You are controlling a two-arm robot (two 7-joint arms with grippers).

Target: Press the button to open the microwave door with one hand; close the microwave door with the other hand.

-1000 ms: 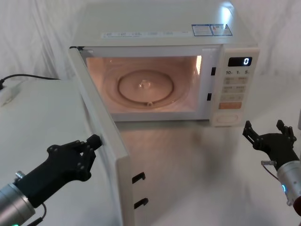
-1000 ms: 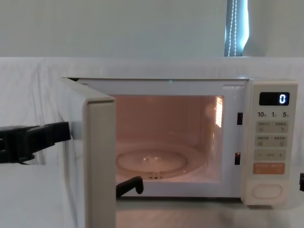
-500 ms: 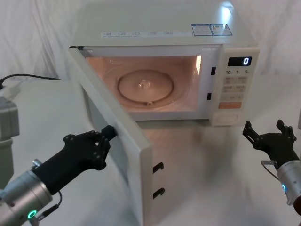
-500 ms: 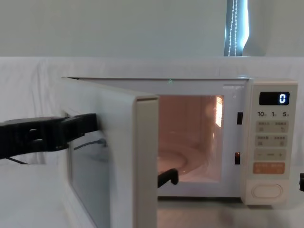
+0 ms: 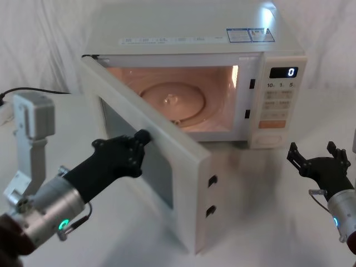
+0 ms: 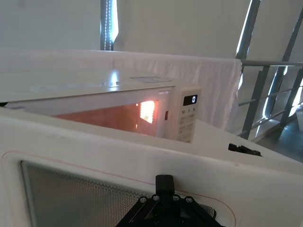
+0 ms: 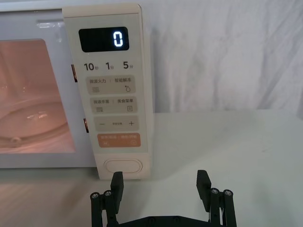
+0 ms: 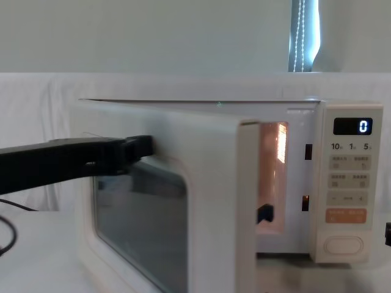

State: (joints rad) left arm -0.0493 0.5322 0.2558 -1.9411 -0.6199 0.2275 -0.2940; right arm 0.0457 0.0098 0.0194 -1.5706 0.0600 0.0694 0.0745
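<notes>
Door [image 5: 167, 161]: about half open, hinged on the microwave's left, cavity lit behind it.
Left gripper [image 5: 142, 136]: fingertip touching the door's outer face at the upper edge of the window; its jaws are together.
Right gripper [image 7: 161, 187]: low over the table, in front of the panel, jaws wide and empty.
Button [image 7: 122, 166]: bottom of the panel, untouched, just beyond the right gripper.

White table [image 5: 261, 194]: microwave [image 5: 189, 39] at back-centre, black cable [image 5: 33, 90] far left.
</notes>
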